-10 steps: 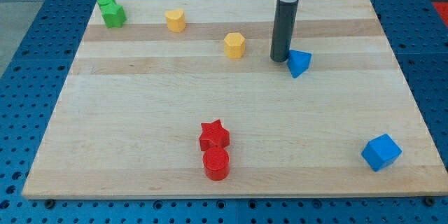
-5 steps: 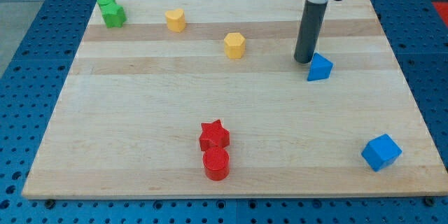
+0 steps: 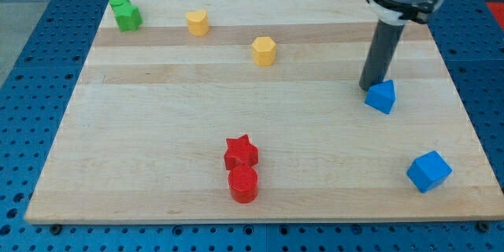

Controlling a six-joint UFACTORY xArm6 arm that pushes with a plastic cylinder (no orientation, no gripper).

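Observation:
My tip [image 3: 372, 86] rests on the wooden board [image 3: 157, 126] at the view's right, touching the upper left side of a small blue triangular block [image 3: 382, 97]. A blue cube [image 3: 429, 171] lies further toward the view's bottom right. A yellow hexagonal block [image 3: 264, 50] sits well to the tip's left.
A second yellow block [image 3: 198, 23] and two green blocks [image 3: 124, 12] pressed together sit near the view's top left. A red star [image 3: 241, 152] touches a red cylinder [image 3: 243, 183] near the bottom middle. Blue perforated table surrounds the board.
My tip has slid toward the view's right and bottom, pushing the blue triangular block along with it. The other blocks have not moved.

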